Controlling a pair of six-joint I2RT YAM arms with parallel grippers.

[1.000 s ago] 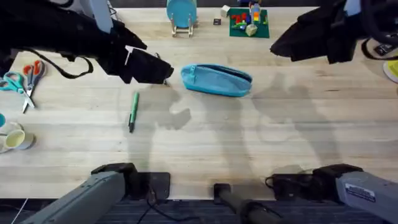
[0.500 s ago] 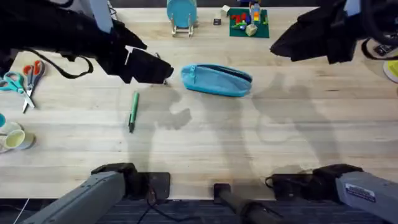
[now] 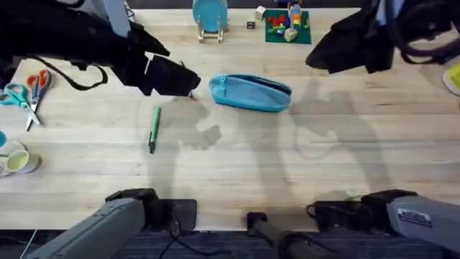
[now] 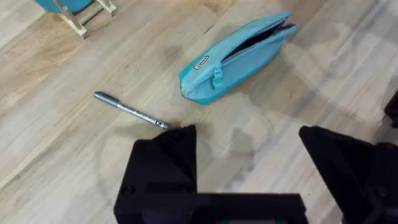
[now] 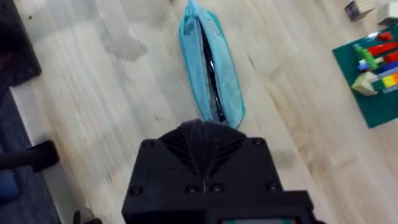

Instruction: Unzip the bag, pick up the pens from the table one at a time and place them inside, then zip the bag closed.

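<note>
The light blue bag (image 3: pixel 250 92) lies on the table (image 3: pixel 237 165) at centre back, and its zipper shows a dark gap along the top (image 5: pixel 209 68). To its left lies the green pen (image 3: pixel 153 128). The silver pen (image 4: pixel 130 111) rests near the bag's zipper-pull end (image 4: pixel 214 78). One end of this pen runs under a finger (image 4: pixel 165 168) of my left gripper (image 4: pixel 249 146), which hovers open just left of the bag (image 3: pixel 188 83). My right gripper (image 5: pixel 202 130) is shut and empty, raised over the bag's right end (image 3: pixel 315 57).
Orange and teal scissors (image 3: pixel 29 90) and a small cup (image 3: pixel 14 162) lie at the far left. A blue stand (image 3: pixel 209 18) and a green plate with toy blocks (image 3: pixel 287 25) stand along the back edge. Bare wood spreads in front of the bag.
The right arm has shifted slightly to the left toward the bag. The left arm, bag and pens have not moved.
</note>
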